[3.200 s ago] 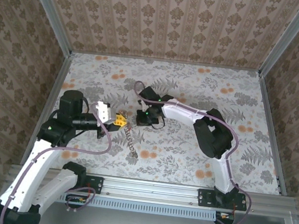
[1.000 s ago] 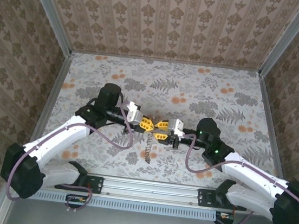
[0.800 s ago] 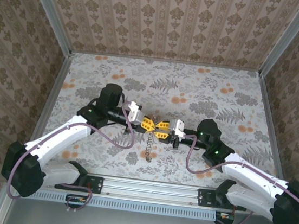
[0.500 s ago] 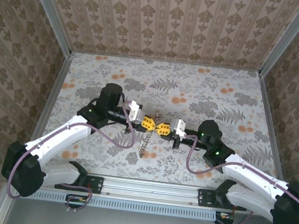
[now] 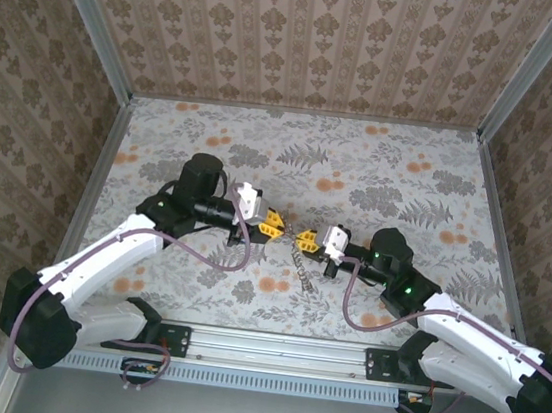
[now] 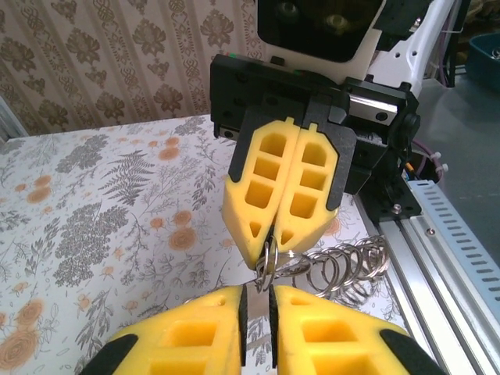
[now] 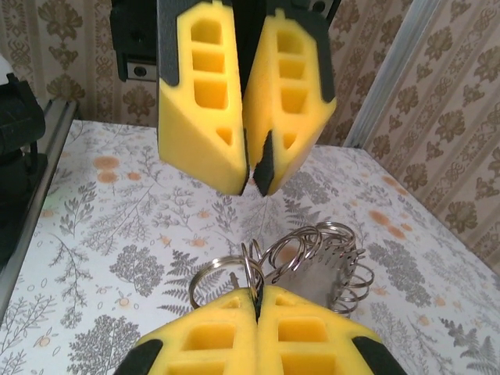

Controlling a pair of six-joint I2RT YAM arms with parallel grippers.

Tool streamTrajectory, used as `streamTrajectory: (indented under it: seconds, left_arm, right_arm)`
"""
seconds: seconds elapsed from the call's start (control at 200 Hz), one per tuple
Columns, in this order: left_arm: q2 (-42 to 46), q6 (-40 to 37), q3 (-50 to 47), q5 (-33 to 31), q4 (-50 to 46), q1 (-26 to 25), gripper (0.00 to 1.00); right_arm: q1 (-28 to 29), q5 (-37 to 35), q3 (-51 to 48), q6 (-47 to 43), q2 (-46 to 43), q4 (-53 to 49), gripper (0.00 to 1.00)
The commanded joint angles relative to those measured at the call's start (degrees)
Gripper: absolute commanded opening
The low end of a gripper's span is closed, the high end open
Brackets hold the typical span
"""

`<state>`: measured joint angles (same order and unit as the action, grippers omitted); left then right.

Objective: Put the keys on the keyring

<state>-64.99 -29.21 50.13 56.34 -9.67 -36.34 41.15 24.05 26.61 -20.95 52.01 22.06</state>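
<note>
Hanging from the right gripper (image 5: pixel 304 240): the keyring (image 7: pixel 312 254), a floppy run of linked silver rings. Pinched by one end ring between the yellow pads (image 7: pixel 211 336), jaws pressed fully together on the wire, no gap between them. Ring standing up out of the right gripper's tips in the right wrist view. Rest of the chain bunched in loose coils just beyond the right gripper and off to one side, drooping from it toward the floral table (image 5: pixel 411 173). From above, seen as a thin silver strand trailing below the right gripper on the near side. Whether the lower end touches the table: cannot tell.

Facing the right gripper tip to tip: the left gripper (image 5: pixel 270 221), very near, the two pairs of yellow fingers almost nose to nose. Jaws parted by a narrow slit only, tips nearly meeting. Nothing clamped in the slit. From the right wrist, a visible gap between those tips and the pinched ring. From the left wrist, the ring's edge reaching to the mouth of the slit; contact there not clear.

Both grippers raised off the table, well inside its edges, left gripper slightly farther back than the right gripper.
</note>
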Motion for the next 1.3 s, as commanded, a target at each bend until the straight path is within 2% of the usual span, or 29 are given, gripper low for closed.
streamTrajectory:
  seconds: [0.0,0.235,0.62,1.125,1.3]
  left_arm:
    - [-0.3,1.5,-0.6,-0.6,1.7,-0.5,0.19]
    - [-0.8,-3.5,0.7,-1.0,-4.1,-2.0,0.22]
    - [-2.2,-7.9,1.4,-8.3,-6.5,-5.6,0.22]
    - [-1.4,-11.1,1.9,-18.3,-6.1,-8.5,0.22]
    - [-1.3,-10.8,1.9,-19.1,-5.3,-9.0,0.22]
  right_arm:
    - [0.3,-0.5,0.7,-0.8,-0.3,0.1,0.0]
    - [0.3,0.4,1.6,0.1,0.4,-0.2,0.0]
    - [0.4,1.1,3.4,1.4,1.9,-0.8,0.0]
    - [0.6,2.3,3.6,2.3,2.5,-0.3,0.0]
    - [0.7,1.7,3.6,2.4,2.5,-0.1,0.0]
